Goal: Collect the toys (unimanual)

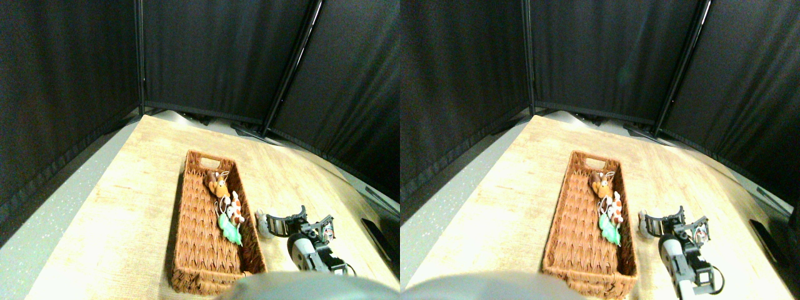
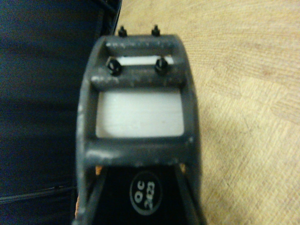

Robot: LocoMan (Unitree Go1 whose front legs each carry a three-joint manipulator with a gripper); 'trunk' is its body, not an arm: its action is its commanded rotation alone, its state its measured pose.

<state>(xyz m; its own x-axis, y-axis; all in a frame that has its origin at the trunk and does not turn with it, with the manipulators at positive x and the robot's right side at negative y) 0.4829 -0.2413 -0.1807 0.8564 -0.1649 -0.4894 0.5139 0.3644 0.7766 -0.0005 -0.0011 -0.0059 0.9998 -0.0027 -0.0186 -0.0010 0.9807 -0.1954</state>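
The wicker basket lies lengthwise on the light wood-grain worktop, its long axis running away from the camera, with a cut-out handle in the far end wall. Three toys rest inside it along the right-hand wall: the brown toy lies nearest the far end, the orange-white toy lies just behind it toward the camera, and the green toy lies next in line, touching or nearly touching the orange-white one. Thin string loops show around these figures. The remaining floor of the basket shows only bare weave. Outside the basket, just beside its right wall, the grey toy lies on the worktop. The right gripper sits low over the worktop immediately to the right of the grey toy, with one dark frame jaw reaching toward that toy and the other jaw standing apart further right, so the jaws are spread wide with nothing between them. Whether the near jaw touches the grey toy cannot be told. In the wrist view, the dark open frame of a jaw fills the centre, with the worktop grain on one side and dark curtain on the other; no toy shows in this view. Black curtain panels enclose the far side of the worktop.
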